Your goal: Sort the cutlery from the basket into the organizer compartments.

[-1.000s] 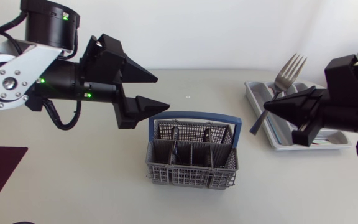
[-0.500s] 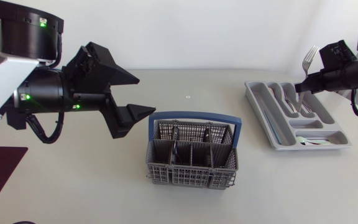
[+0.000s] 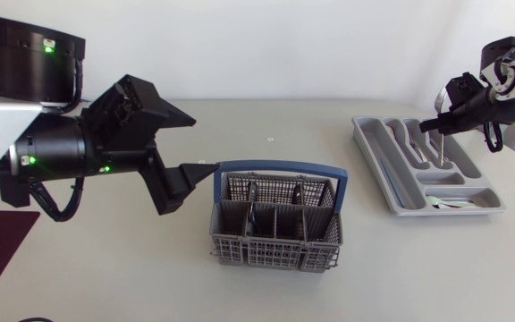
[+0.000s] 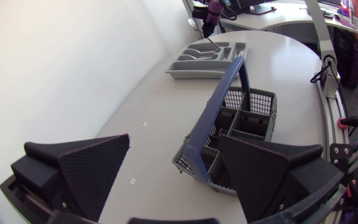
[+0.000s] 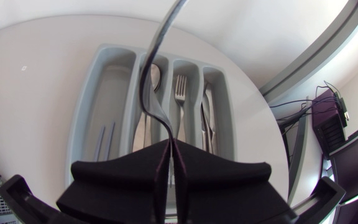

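Right tool clamped on a fork, handle hanging over the organizer at the counter's far right, its gripped end hidden. Left tool wide open, just left of the basket.

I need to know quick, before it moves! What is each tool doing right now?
Left tool: open, holding nothing.
Right tool: closed on a fork over the organizer.

You have bright, even overhead light on the pale counter, with only faint, soft shadows under the basket. Both wrist views bow at the edges, and the fork shows slightly blurred.
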